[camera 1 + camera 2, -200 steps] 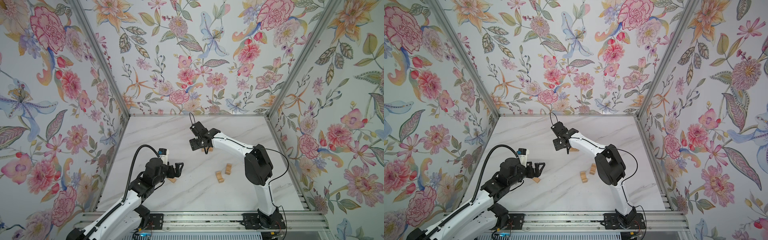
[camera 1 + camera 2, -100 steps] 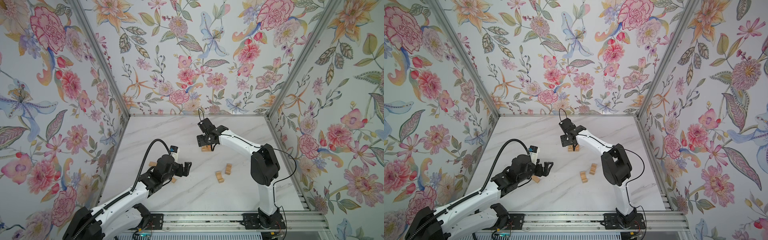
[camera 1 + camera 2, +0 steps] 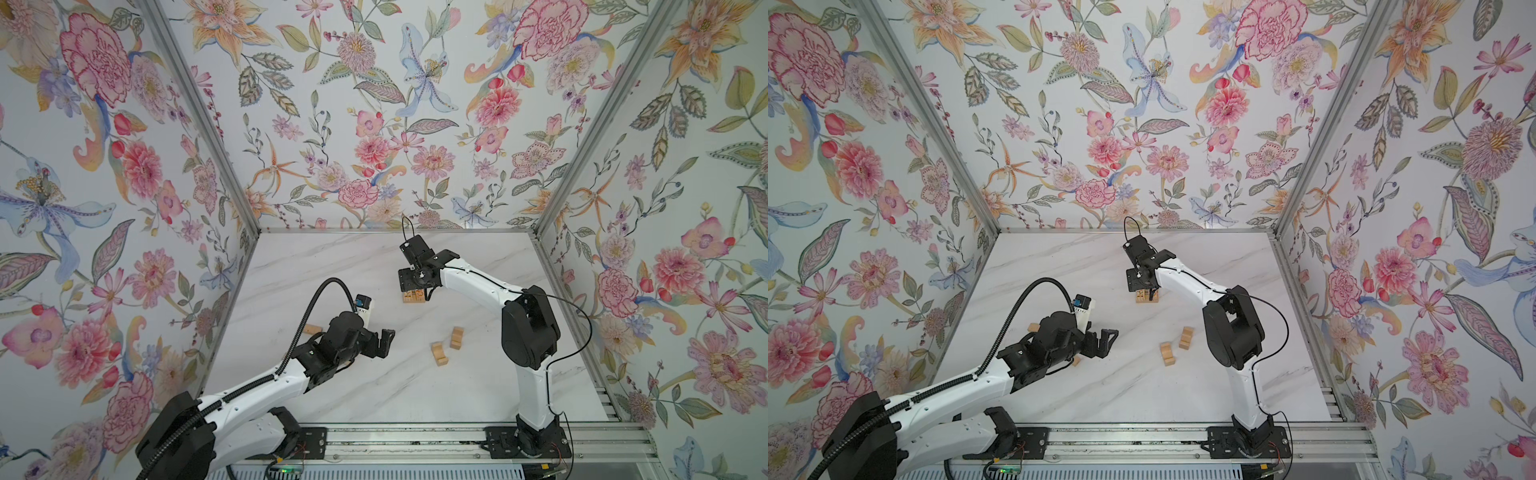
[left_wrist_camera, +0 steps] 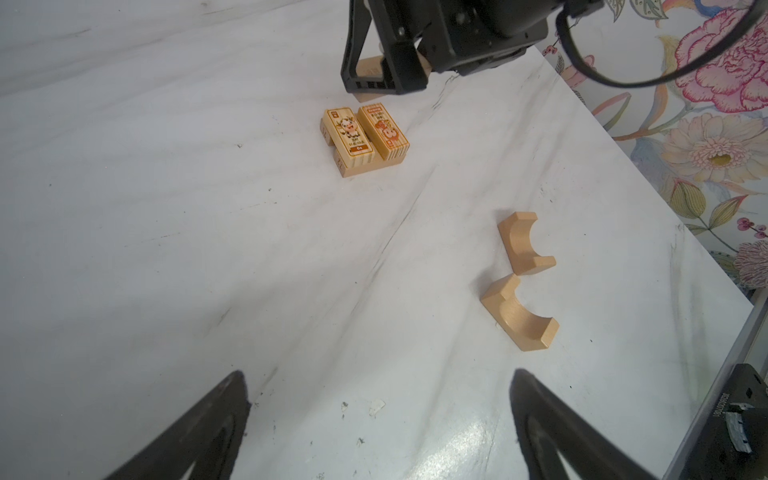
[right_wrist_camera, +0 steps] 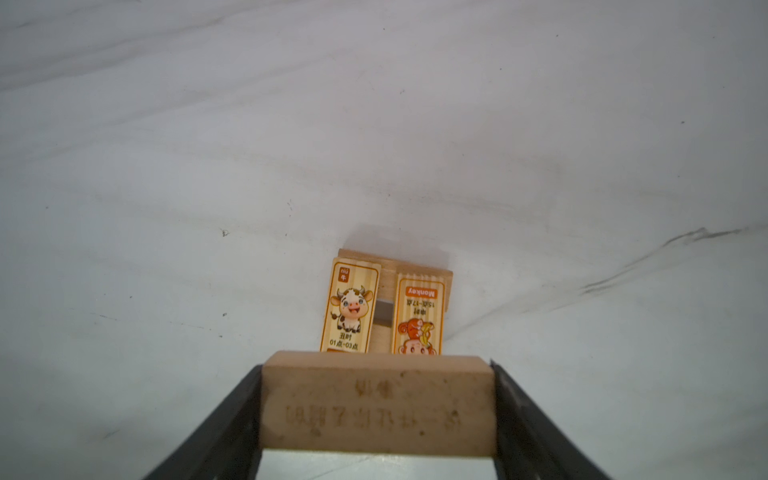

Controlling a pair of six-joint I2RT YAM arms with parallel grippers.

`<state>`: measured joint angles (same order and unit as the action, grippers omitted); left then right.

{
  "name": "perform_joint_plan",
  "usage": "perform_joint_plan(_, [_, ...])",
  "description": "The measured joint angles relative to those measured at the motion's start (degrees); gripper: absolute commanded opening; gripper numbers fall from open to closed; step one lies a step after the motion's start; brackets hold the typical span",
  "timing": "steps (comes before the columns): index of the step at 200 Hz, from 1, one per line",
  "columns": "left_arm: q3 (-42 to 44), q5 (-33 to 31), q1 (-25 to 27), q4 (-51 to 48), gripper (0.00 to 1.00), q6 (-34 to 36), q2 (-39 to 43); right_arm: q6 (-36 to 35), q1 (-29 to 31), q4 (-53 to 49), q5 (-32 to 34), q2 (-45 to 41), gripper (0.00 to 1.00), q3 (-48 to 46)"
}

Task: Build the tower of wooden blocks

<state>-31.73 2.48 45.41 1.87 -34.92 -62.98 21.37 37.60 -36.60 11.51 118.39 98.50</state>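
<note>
In both top views the right gripper (image 3: 417, 291) hangs right by the tower (image 3: 412, 297), far back on the table (image 3: 324, 266). The left gripper (image 3: 384, 344) is spread wide with nothing in it, well apart from the tower. Two arch blocks (image 3: 456, 337) lie in front of the tower. The left wrist view shows two picture blocks (image 4: 349, 135) side by side on top of the tower. In the right wrist view the right gripper pinches a wood block (image 5: 378, 409) by its ends, close to the tower.
</note>
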Motion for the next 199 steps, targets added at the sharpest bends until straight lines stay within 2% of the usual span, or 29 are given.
perform_joint_plan(199, [-0.72,-1.9,0.0,0.31,0.99,0.02,-1.38,0.68,-2.71,1.9,-1.81,5.9,0.73,0.92])
